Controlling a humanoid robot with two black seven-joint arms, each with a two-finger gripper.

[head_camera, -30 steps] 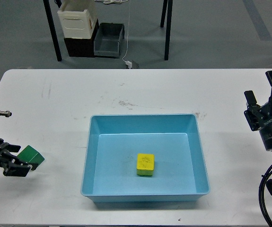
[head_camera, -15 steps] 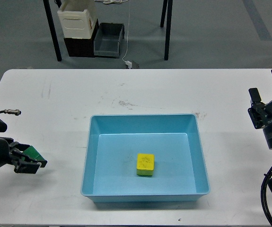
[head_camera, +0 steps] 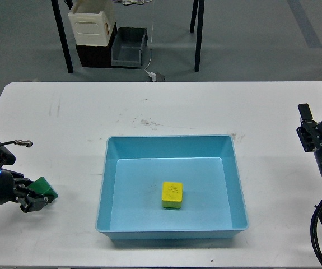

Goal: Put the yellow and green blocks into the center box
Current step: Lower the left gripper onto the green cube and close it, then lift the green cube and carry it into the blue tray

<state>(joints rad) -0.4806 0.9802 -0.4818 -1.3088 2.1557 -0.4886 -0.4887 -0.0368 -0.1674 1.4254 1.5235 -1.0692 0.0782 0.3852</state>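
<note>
A yellow block (head_camera: 172,195) lies inside the light-blue box (head_camera: 169,138) at the table's center. A green block (head_camera: 45,188) is at the left of the table. It sits between the fingers of my left gripper (head_camera: 36,196), which is shut on it, low over the table and well left of the box. My right gripper (head_camera: 319,106) is at the far right edge, fingers pointing up, open and empty, away from the box.
The white table (head_camera: 161,106) has scuff marks behind the box. On the floor beyond it stand a white crate (head_camera: 92,22), a grey bin (head_camera: 130,46) and black table legs (head_camera: 63,39). A cable end (head_camera: 23,143) sticks out of my left arm.
My left gripper has moved a little right and toward the front edge with the green block in it. My right arm has drifted right toward the view's edge.
</note>
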